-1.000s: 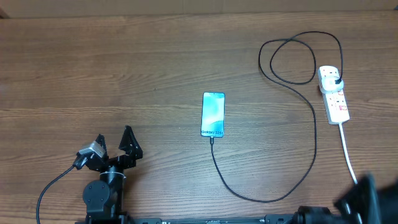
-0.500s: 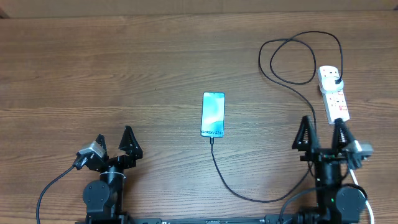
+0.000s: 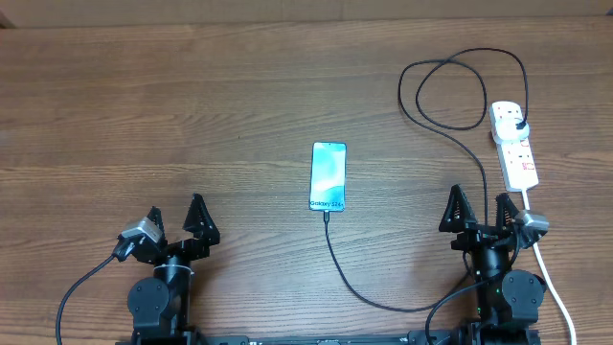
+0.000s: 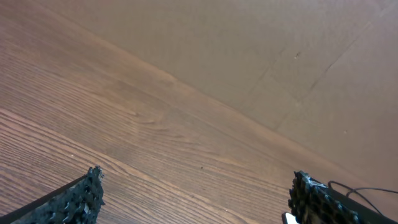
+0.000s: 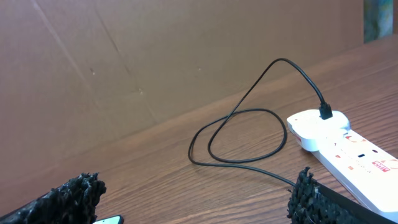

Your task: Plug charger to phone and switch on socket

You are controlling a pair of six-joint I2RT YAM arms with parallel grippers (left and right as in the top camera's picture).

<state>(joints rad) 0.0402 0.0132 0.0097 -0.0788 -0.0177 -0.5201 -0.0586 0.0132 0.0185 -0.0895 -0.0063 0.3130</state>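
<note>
The phone lies flat mid-table with its blue-teal screen lit. The charger's thin black cable meets the phone's bottom edge, sweeps right, loops at the back and ends in a black plug seated in the white socket. My left gripper stands open at the front left, far from everything. My right gripper stands open just in front of the socket, with nothing between its fingers. The right wrist view shows the socket, the plug and the cable loop ahead of the right gripper.
The socket's thick white cord runs past the right arm to the front right edge. A brown cardboard wall stands behind the table. The left gripper looks over bare wooden tabletop.
The right arm has come up from the bottom right corner into view and settled in front of the socket, jaws open. The left arm has not moved.
</note>
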